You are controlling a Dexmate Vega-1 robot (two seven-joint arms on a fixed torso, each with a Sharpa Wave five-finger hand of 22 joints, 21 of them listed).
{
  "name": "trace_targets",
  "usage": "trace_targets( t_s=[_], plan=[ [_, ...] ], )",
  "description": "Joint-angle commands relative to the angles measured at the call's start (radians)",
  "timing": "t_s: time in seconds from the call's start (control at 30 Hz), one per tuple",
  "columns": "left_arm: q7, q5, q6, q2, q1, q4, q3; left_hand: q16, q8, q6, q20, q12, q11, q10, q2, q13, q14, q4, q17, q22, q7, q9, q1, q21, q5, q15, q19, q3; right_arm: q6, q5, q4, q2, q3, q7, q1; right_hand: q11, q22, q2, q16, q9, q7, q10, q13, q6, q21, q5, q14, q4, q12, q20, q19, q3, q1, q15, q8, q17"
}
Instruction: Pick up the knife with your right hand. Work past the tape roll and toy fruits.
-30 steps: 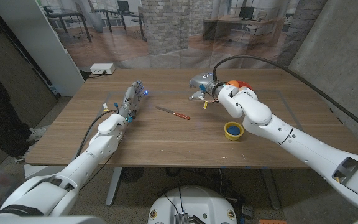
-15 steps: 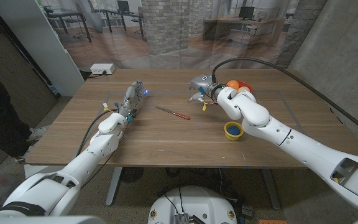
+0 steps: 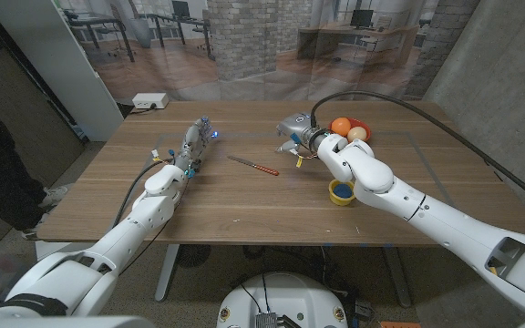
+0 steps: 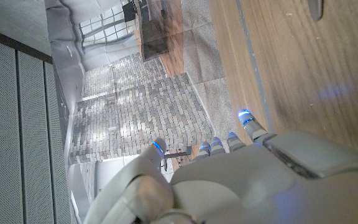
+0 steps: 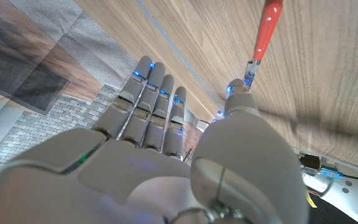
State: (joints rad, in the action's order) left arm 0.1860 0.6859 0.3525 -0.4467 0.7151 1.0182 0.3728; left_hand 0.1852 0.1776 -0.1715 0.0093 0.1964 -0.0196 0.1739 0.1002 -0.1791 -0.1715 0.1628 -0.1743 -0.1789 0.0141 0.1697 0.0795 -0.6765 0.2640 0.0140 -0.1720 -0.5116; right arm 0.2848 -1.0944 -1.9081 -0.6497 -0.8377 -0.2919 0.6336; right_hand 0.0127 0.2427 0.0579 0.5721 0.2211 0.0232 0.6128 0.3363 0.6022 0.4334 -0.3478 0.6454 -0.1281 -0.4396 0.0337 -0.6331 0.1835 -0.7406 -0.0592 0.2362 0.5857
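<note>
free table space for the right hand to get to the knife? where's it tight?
Bare wood lies between the right hand and the knife, and along the near edge in front of the knife. Tight on the right: the tape roll sits under the right arm, toy fruits behind it. The left hand borders the knife's other side.

knife (image 3: 252,165) between hands, tape roll (image 3: 342,191) right (nearer)

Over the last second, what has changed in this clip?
The right hand has shifted slightly toward the robot's left, uncovering the toy fruits behind it; it holds nothing. The knife, tape roll and left hand stayed put.
</note>
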Motion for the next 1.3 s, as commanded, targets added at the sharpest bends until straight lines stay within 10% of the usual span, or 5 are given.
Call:
trace_targets(
  t_s=[0.03,1.3],
  plan=[
    [-0.002,0.000,-0.003,-0.006,0.009,0.015,-0.002,0.002,0.001,-0.114,0.002,0.002,0.006,0.111,0.057,-0.004,-0.126,0.002,-0.003,-0.005,0.008,0.002,-0.015,0.004,0.003,0.008,-0.165,-0.005,0.001,-0.011,-0.001,0.007,-0.013,0.010,0.013,0.000,0.002,-0.007,-0.006,0.004,-0.001,0.014,0.004,0.010,0.007,-0.008,0.009,0.000,-0.008,-0.005,-0.007,-0.006,-0.012,-0.100,0.002,0.004],
    [-0.006,0.007,-0.008,-0.022,0.028,0.045,-0.010,0.001,0.001,-0.115,0.001,0.002,0.005,0.112,0.057,-0.004,-0.128,0.001,-0.003,-0.005,0.009,0.001,-0.018,0.011,0.004,0.008,-0.163,-0.005,0.025,-0.090,0.047,0.052,-0.066,0.073,0.030,-0.027,0.018,0.016,-0.030,0.013,-0.027,-0.010,0.028,0.011,0.032,-0.017,0.005,0.002,-0.026,0.022,0.042,-0.050,-0.040,-0.125,-0.011,0.040]
  ],
)
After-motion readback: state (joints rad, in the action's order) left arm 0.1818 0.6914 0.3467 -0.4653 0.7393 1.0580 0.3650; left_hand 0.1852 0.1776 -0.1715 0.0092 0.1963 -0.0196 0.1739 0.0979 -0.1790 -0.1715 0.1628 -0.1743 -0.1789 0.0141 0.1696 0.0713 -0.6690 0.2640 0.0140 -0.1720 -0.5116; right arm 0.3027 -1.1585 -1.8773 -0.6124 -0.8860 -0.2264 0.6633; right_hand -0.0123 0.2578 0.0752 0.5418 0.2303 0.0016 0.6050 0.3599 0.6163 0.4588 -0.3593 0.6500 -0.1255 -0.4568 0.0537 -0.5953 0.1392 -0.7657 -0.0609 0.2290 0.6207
